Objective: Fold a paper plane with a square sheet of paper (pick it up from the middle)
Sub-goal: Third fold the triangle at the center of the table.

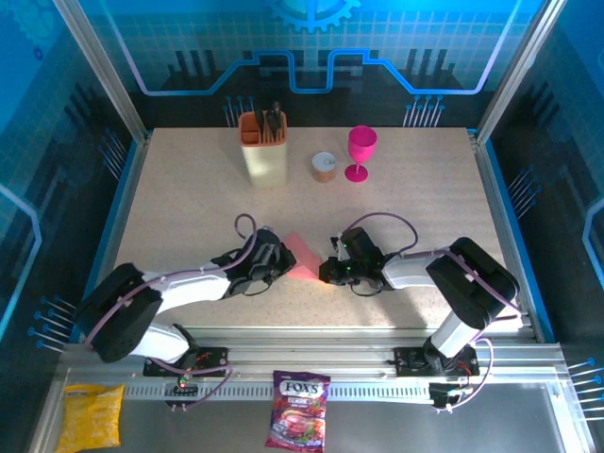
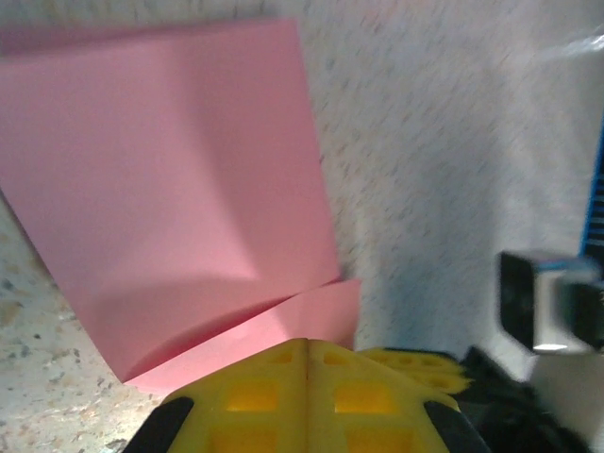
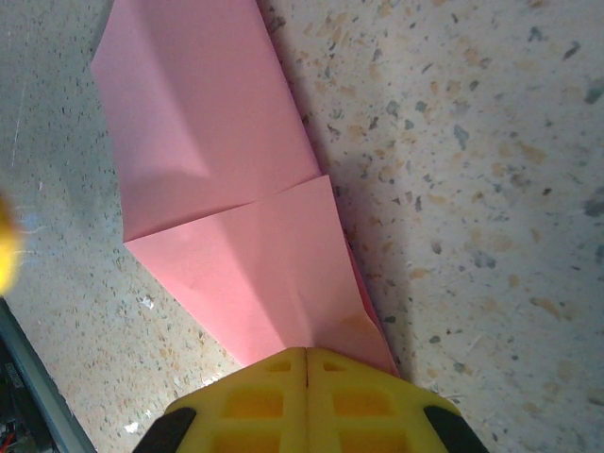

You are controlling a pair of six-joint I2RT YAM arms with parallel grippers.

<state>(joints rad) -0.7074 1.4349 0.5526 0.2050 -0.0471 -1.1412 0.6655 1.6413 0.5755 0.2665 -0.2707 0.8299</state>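
Top external shows me the pink paper [image 1: 304, 257] centred on the table [image 1: 189, 208]; the wrist views add its folded flaps. Left gripper [image 2: 307, 345] moves empty above the table and right gripper [image 3: 307, 352] pinches an edge. Bare surface opens toward 12 o'clock.

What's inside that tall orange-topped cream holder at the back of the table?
Dark upright sticks, maybe utensils, poke from the tall orange-topped cream holder. Their lower parts are hidden by its wall.
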